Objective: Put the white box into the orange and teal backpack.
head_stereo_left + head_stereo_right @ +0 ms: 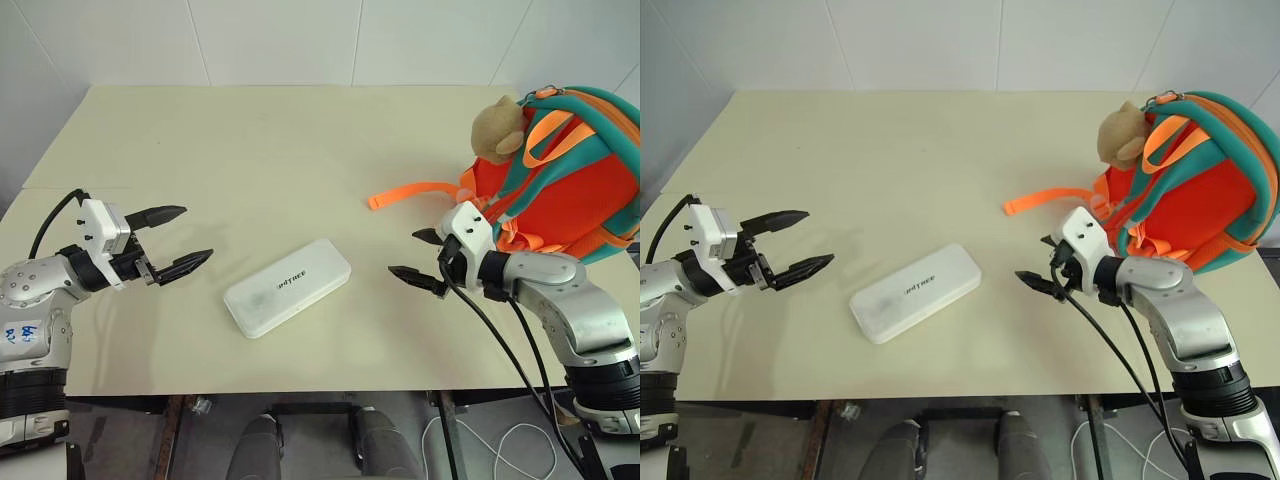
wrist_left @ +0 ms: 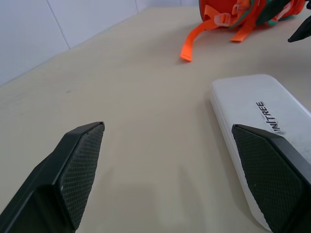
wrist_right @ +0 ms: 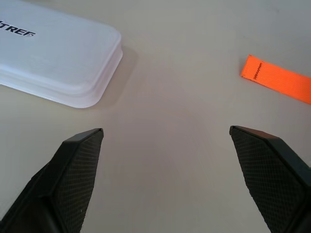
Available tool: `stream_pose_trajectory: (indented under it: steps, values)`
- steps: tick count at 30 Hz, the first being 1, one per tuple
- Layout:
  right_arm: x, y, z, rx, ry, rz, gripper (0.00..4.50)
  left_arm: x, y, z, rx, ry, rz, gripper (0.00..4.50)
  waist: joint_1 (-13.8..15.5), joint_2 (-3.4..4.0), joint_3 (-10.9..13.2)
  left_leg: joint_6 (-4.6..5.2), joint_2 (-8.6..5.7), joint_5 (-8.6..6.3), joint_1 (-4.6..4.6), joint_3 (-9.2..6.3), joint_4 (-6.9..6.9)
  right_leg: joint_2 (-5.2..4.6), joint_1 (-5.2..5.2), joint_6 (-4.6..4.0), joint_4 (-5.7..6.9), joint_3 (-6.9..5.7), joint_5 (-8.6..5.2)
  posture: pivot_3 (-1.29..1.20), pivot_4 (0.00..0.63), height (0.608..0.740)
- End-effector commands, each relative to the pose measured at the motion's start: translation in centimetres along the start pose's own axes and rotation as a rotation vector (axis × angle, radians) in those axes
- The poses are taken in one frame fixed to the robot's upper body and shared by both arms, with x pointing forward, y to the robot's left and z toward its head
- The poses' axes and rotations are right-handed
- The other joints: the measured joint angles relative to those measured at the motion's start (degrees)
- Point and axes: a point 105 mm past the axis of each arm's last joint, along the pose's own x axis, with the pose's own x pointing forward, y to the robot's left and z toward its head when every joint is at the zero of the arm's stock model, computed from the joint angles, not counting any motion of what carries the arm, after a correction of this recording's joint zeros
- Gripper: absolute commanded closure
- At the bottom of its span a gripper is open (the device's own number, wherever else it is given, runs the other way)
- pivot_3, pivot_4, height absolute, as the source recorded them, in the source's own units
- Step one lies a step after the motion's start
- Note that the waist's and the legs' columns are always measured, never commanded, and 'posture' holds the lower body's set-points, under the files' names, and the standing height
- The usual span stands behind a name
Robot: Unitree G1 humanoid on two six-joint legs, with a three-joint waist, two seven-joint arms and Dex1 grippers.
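Probably a robot test lab: a plain cream bench (image 1: 300, 150) set against bare white panelled walls (image 1: 280, 40), with loose cables (image 1: 500, 445) on the floor below.

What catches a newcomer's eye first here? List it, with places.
The orange and teal backpack stands at the table's far right, a plush monkey at its top and an orange strap trailing left. The white box lies flat mid-table, between the open left gripper and open right gripper.

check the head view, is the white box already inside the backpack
No, the white box lies flat on the table between the two grippers, apart from the orange and teal backpack at the table's right edge.
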Motion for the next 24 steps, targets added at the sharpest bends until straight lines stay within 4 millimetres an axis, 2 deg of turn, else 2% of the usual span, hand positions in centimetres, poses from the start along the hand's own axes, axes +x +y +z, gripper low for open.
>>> stream_pose_trajectory:
  steps: [1, 7, 10, 11, 13, 14, 20, 24]
  values:
    - [0.4, -0.1, 1.4, -0.029, -0.053, -0.004, 1.21, -0.8, 0.3, 0.4, 0.024, 0.020, 0.050, 0.61, -0.1, 0.00, 0.0, 0.00, 0.00, 0.00, 0.00, 0.00, -0.01, 0.00, 0.00, 0.00, -0.01, 0.00, 0.00, 0.00, 0.150, 0.740]
    - [1.7, -1.2, 2.3, -0.068, -0.075, -0.022, 3.25, -1.1, 0.0, -0.5, -0.037, 0.111, 0.082, 2.51, -0.8, -0.02, 0.0, 0.02, 0.00, 0.00, 0.01, 0.02, 0.01, -0.01, 0.00, -0.18, -0.01, 0.03, -0.05, 0.00, 0.150, 0.740]
    - [2.4, -1.4, 1.9, -0.079, -0.075, -0.039, 4.34, -1.7, -0.9, -1.5, -0.112, 0.184, 0.055, 3.51, -1.0, -0.03, 0.0, 0.02, 0.01, 0.00, 0.02, 0.01, -0.01, 0.00, 0.01, -0.17, 0.00, 0.02, -0.04, 0.00, 0.150, 0.740]
    - [2.8, -1.4, 1.7, -0.080, -0.067, -0.044, 4.50, -2.0, -1.3, -1.7, -0.140, 0.203, 0.048, 3.84, -1.2, -0.03, 0.0, 0.02, 0.01, 0.00, 0.02, 0.00, -0.03, 0.01, 0.01, -0.17, 0.00, 0.02, -0.04, 0.00, 0.150, 0.740]
    - [3.3, -1.1, 1.7, -0.097, -0.071, -0.038, 4.50, -2.5, -2.1, -2.3, -0.207, 0.266, 0.034, 4.44, -1.5, -0.03, 0.0, 0.04, 0.01, -0.03, 0.02, 0.02, -0.06, -0.01, 0.00, -0.16, 0.00, 0.03, -0.04, 0.00, 0.150, 0.740]
    - [3.5, -1.0, 1.9, -0.100, -0.077, -0.033, 4.50, -2.7, -2.3, -2.5, -0.235, 0.299, 0.042, 4.49, -1.5, -0.03, 0.0, 0.05, 0.01, -0.06, 0.01, 0.04, -0.06, 0.00, -0.03, -0.12, 0.01, 0.04, -0.02, 0.00, 0.150, 0.740]
    - [6.1, -1.2, 0.5, -0.118, -0.001, -0.068, 4.50, -3.7, -3.4, -3.9, -0.392, 0.410, 0.133, 4.49, -1.6, -0.04, 0.0, 0.04, 0.04, -0.06, 0.00, 0.02, -0.06, 0.02, -0.10, -0.12, 0.06, 0.04, -0.02, 0.00, 0.150, 0.740]
    - [7.5, -0.1, 0.6, -0.110, -0.014, -0.034, 4.50, -3.9, -4.6, -4.7, -0.487, 0.455, 0.176, 4.49, -1.5, -0.05, 0.0, 0.04, 0.03, -0.06, -0.01, 0.02, -0.04, 0.01, -0.09, -0.21, 0.06, 0.05, -0.06, 0.00, 0.150, 0.740]
